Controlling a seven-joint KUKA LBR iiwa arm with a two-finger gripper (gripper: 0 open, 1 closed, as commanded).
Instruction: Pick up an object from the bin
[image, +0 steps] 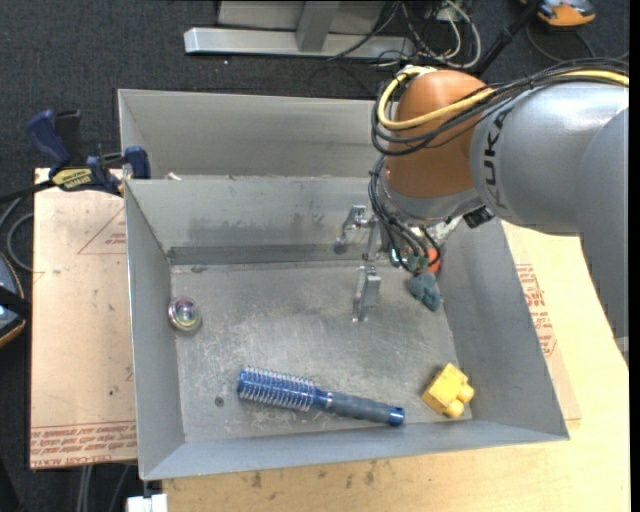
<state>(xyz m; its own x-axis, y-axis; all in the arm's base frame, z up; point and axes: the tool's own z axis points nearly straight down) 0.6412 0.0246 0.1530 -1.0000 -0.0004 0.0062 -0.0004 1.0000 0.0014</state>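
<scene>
Over the bare middle of the grey bin (150, 300), a bit toward the back wall, hangs the gripper (353, 280) on the end of the big silver arm (560, 150). Its two fingers stand apart with nothing between them, so it is released and has not grabbed anything. Under it I see only the scratched bin floor. The things to pick mostly lie away from it, but a blue-grey one is close to its right. A blue hairbrush (315, 397) lies flat near the front wall, with its bristly end to the left and its handle to the right. A yellow toy block (447, 390) sits in the front right corner, just past the end of the handle. A small round shiny thing (184, 314) sits alone by the left wall. I think the job has hardly begun — nothing has been lifted and nothing is touched. What is left is nearly all of it: move over one thing, go down, close on it and lift it out. The blue-grey thing looks nearest, but I cannot tell which one it will go for.
</scene>
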